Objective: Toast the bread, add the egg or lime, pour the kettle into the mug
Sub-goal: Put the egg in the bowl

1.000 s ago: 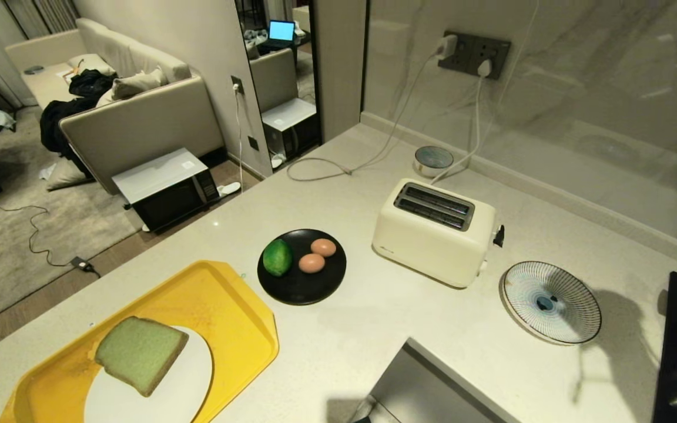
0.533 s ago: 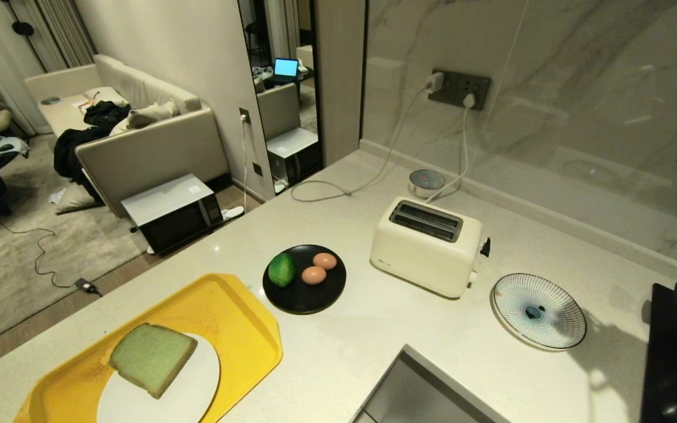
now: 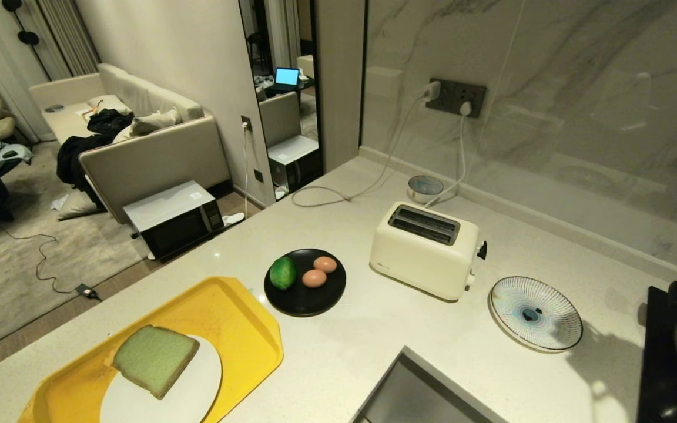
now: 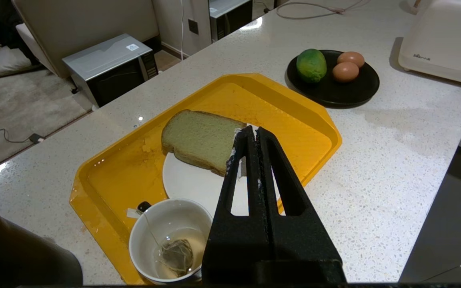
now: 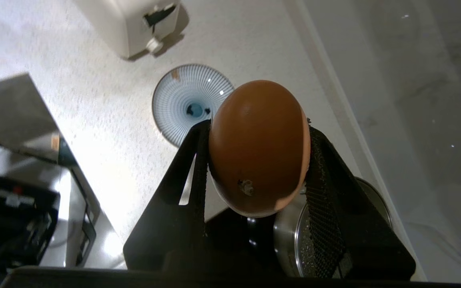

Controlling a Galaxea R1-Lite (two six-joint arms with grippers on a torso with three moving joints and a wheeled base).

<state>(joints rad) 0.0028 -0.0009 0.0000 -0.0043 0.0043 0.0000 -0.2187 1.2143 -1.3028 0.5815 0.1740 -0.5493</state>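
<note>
Only toaster logo, unreadable; right pincer grasping egg; left pincer clenched, empty.

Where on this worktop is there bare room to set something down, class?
Bare counter lies between the yellow tray, black plate and sink edge, and behind the toaster towards the wall. The striped plate is empty. The tray is crowded: bread, white plate, mug.

Cream two-slot toaster between round black plate and blue-striped ceramic plate; yellow plastic tray nearer.
</note>
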